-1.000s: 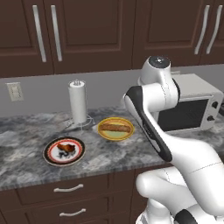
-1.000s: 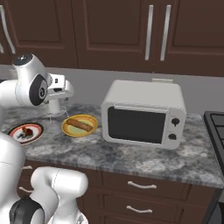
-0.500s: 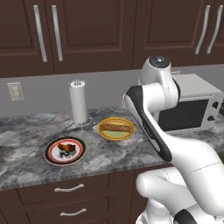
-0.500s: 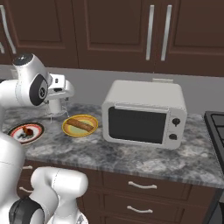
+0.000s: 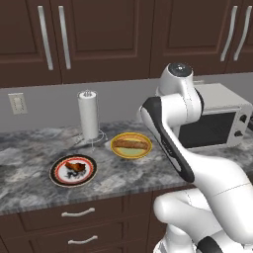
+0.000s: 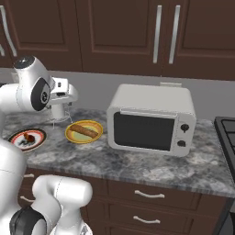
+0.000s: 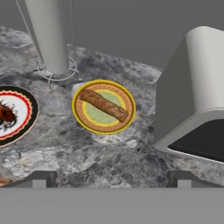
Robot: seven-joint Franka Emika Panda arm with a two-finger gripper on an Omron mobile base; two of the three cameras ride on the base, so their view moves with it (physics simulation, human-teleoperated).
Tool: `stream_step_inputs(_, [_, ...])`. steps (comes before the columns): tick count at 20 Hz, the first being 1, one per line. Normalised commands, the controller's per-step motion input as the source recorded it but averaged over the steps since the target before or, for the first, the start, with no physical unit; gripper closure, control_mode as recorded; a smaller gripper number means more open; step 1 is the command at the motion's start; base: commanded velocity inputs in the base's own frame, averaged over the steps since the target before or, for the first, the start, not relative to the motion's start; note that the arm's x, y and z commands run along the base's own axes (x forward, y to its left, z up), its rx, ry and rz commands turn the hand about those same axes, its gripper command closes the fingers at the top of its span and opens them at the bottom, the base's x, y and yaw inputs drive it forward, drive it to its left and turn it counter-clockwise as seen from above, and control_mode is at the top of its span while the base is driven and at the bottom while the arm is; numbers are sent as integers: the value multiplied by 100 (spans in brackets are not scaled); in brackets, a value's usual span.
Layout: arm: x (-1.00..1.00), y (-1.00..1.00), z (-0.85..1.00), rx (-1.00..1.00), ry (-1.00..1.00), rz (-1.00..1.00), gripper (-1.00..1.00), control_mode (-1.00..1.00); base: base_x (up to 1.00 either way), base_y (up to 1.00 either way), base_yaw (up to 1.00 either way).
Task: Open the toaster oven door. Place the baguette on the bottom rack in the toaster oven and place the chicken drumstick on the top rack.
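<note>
The white toaster oven (image 6: 151, 98) stands on the counter, right of the plates, and also shows in the other views (image 5: 217, 101) (image 7: 192, 74). Its dark glass door (image 6: 143, 131) is shut, so the top rack and bottom rack are hidden. The baguette (image 7: 104, 105) (image 5: 131, 144) (image 6: 84, 130) lies on a yellow plate (image 7: 83, 120). Left of that, the chicken drumstick (image 5: 75, 168) (image 7: 5, 113) rests on a red-rimmed plate (image 5: 58, 174). My gripper (image 7: 113, 180) hangs open and holds nothing, above the counter, nearer to me than the baguette plate and left of the oven.
A paper towel roll on a wire stand (image 5: 89, 114) (image 7: 50, 35) rises behind the plates. Dark cabinets (image 6: 119, 32) hang above the counter, drawers (image 6: 151, 195) run below it. A stove edge (image 6: 227, 137) lies right of the oven.
</note>
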Motion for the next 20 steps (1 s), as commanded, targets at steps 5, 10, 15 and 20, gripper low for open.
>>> stream_step_inputs(5, [-4, -9, -1, 4, 1, -8, -100, -100, 0, 0, 0])
stream_step_inputs(10, [-6, -40, 0, 26, -7, -32, -100, -100, 0, 0, 0])
stream_step_inputs(15, [-5, -46, 0, 31, -3, -34, -100, -100, 0, 0, 0])
stream_step_inputs(20, [-6, -52, -1, 29, 2, -35, -100, -100, 0, 0, 0])
